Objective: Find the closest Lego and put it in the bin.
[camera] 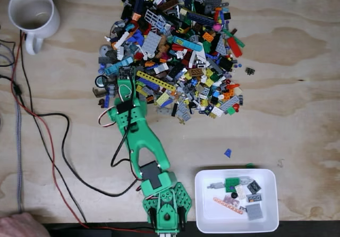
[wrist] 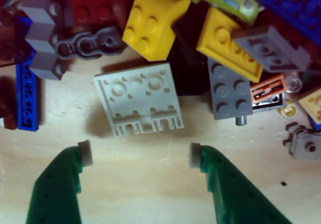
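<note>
Holding several Lego pieces (camera: pixel 236 194): bin (camera: pixel 204 216); mug (camera: pixel 32 11) apart.

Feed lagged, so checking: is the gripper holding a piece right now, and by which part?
Nothing is held. In the wrist view the gripper is open, its pads bare, with the light grey plate lying on the table just ahead of them.

pale plywood tabletop (camera: pixel 297 61), evenly lit
</note>
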### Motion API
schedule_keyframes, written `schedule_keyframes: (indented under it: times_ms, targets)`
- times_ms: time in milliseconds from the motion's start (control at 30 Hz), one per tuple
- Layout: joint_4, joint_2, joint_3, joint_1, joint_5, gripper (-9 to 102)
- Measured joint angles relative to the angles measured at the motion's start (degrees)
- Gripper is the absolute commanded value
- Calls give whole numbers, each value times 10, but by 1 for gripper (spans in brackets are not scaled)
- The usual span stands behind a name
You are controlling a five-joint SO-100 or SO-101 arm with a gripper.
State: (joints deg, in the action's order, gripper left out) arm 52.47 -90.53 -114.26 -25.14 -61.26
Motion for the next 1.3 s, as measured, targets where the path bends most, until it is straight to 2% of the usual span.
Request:
schedule_keyframes:
  times_ms: [833,1167,1300]
  targets:
    - [-40,55,40,19,-64,26]
    - [-40,67,39,-2,-50,13]
    - [-40,69,51,-10,-48,14]
